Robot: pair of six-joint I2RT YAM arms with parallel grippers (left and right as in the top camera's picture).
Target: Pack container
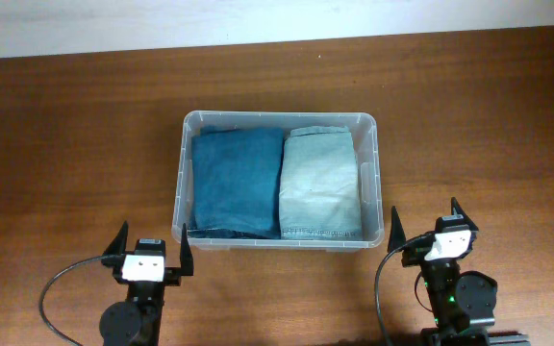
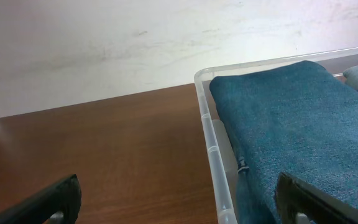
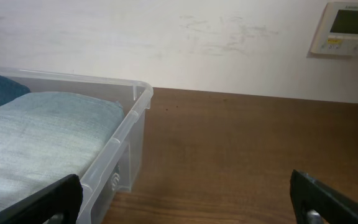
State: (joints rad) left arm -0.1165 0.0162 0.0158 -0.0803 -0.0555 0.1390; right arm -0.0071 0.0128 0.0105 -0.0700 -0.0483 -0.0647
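Note:
The clear plastic container point(image 1: 369, 183) stands mid-table, its rim showing in the wrist views point(image 2: 211, 134) point(image 3: 129, 118). Inside lie two folded denim pieces side by side: dark blue jeans point(image 1: 237, 183) point(image 2: 291, 118) on the left and pale blue jeans point(image 1: 320, 183) point(image 3: 36, 137) on the right. My left gripper point(image 1: 152, 248) point(image 2: 179, 208) hangs open just before the container's near left corner, its fingers straddling the left wall. Open as well, my right gripper point(image 1: 426, 226) point(image 3: 185, 205) sits by the near right corner. Neither holds anything.
Brown wooden table point(image 1: 75, 144) surrounds the container. A pale wall point(image 3: 166, 37) rises behind the far edge, with a white thermostat panel point(image 3: 347, 28) at the upper right. Black cables point(image 1: 61, 288) loop beside each arm base.

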